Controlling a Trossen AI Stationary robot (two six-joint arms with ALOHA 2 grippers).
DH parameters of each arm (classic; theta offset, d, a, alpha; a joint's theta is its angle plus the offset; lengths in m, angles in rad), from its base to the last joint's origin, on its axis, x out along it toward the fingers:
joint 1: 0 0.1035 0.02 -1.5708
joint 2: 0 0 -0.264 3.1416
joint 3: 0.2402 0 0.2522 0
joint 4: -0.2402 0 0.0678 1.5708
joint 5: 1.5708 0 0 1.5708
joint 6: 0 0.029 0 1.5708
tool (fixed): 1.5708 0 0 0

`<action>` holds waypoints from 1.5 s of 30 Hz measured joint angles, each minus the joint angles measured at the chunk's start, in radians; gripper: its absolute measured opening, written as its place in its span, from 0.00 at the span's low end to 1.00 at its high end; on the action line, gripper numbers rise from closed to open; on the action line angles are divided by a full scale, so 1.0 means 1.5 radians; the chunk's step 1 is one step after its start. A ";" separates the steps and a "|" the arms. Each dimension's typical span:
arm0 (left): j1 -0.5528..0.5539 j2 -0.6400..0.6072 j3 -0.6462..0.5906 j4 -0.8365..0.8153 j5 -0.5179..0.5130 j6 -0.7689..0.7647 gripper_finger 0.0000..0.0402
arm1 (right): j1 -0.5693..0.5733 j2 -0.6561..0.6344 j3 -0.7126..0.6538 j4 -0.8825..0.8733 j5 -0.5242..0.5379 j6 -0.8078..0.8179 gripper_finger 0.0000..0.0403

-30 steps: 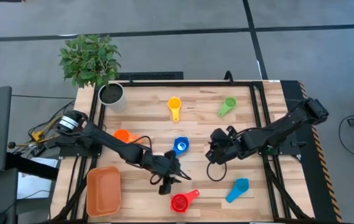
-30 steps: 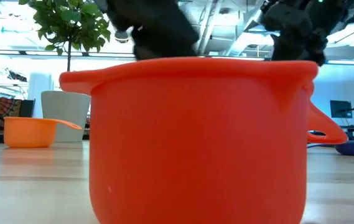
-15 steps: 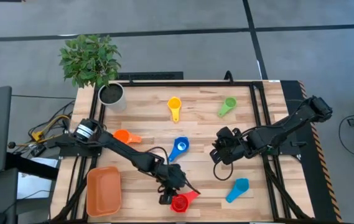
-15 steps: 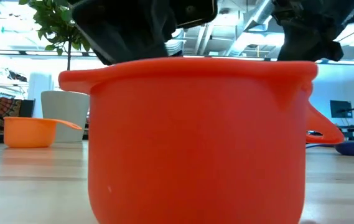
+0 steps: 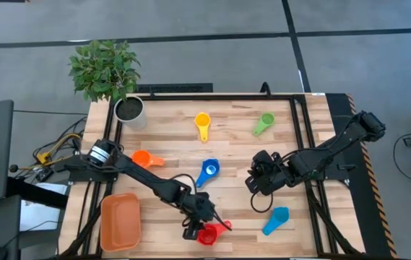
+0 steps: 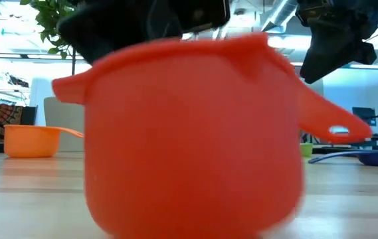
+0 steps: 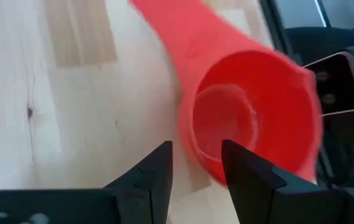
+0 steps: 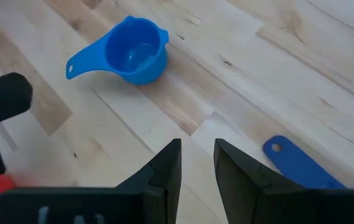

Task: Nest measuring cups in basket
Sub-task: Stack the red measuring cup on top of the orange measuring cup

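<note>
The red measuring cup stands near the table's front edge and fills the low view, its rim slanted. My left gripper is open at its wall. My right gripper, at mid-right, is open a little with nothing between its fingers. Below it lie a blue cup and a darker blue handle. The orange, yellow, green and light blue cups rest on the table. The orange basket sits near left. My left gripper stands astride the red cup's wall, one finger inside the bowl and the other outside. The fingers slant down from the table's left and far side. The cup is tipped, its handle raised, its base low at the table.
A white plant pot stands at the far left corner. A black frame rail runs along the table's sides. Bare wood lies between the cups in the middle. The low view also shows a dark blue cup at the right.
My left gripper has sunk and gone toward the near edge, reaching the red cup. The cup, upright and level before, has tipped and shifted; its rim now slants and its handle has risen.
</note>
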 joint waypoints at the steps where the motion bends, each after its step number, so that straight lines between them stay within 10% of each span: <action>1: 0.003 0.002 0.000 -0.003 0.005 -0.001 0.31 | 0.000 0.000 0.000 0.000 0.000 0.000 0.30; 23: 0.059 -0.041 0.010 -0.221 -0.017 0.173 0.01 | -0.016 0.000 0.000 -0.004 0.051 -0.026 0.29; 35: 0.088 -0.325 -0.064 -0.509 -0.225 0.315 0.01 | -0.017 0.028 -0.003 0.040 0.212 -0.026 0.29; 45: 0.282 -0.638 -0.244 -0.573 -0.325 0.418 0.01 | -0.077 0.151 -0.003 0.162 0.197 -0.105 0.29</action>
